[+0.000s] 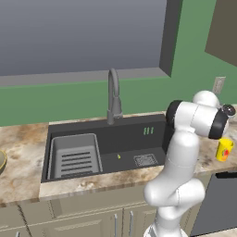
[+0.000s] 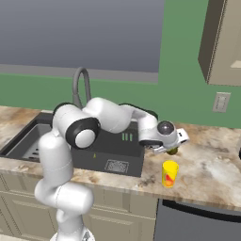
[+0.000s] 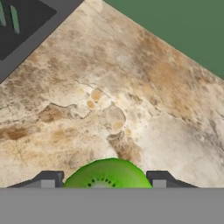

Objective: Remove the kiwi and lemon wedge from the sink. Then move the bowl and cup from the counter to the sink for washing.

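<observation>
Gripper (image 3: pixel 103 180) over counter (image 3: pixel 131 109) right of sink (image 1: pixel 106 148), jaws clamped on kiwi (image 3: pixel 107 174), fruit wedged between fingertips (image 3: pixel 47 179). Held above stone, presumably for setting down clear of basin. Lemon wedge (image 1: pixel 119 157) lying on sink floor near drain. Cup (image 2: pixel 170 173) standing just beside hand. Bowl (image 1: pixel 1 161) cut off at frame edge. Kiwi's lower half hidden.

The left base view looks forward and down from behind the arm's left, facing the sink (image 1: pixel 106 148) and green wall. The right base view looks from behind the arm's right and shares the sink (image 2: pixel 70 146), counter (image 2: pixel 207 174) and cup (image 2: pixel 170 173). The hand view looks steeply down, close over the counter (image 3: pixel 113 100), with a sink corner (image 3: pixel 22 26) at upper left.
</observation>
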Controlling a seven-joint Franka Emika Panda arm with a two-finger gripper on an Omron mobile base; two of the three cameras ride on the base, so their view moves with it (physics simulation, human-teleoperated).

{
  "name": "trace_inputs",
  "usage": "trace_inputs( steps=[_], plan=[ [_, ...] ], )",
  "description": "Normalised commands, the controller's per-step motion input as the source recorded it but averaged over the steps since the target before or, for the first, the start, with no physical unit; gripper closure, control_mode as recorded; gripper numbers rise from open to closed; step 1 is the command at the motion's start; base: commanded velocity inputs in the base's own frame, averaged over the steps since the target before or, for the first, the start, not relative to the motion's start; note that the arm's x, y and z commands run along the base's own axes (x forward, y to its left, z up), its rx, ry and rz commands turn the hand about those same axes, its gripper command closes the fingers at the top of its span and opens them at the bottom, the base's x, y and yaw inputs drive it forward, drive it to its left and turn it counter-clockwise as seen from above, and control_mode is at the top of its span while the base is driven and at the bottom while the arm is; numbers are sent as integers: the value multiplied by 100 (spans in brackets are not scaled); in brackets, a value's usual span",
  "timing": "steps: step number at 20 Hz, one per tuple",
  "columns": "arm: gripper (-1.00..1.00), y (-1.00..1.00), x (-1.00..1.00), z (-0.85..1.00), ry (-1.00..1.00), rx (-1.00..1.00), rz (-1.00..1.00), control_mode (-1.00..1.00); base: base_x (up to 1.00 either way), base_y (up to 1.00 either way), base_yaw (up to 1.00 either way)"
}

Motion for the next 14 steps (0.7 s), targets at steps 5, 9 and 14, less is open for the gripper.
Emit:
trace_inputs(
  steps=[5,9,14],
  plan=[
    [100,-1,1,-11,0,0,6,-100,0,0,0],
    [100,0,4,-10,0,-1,5,-100,0,0,0],
    [100,0,6,-10,0,-2,5,-100,0,0,0]
  ],
)
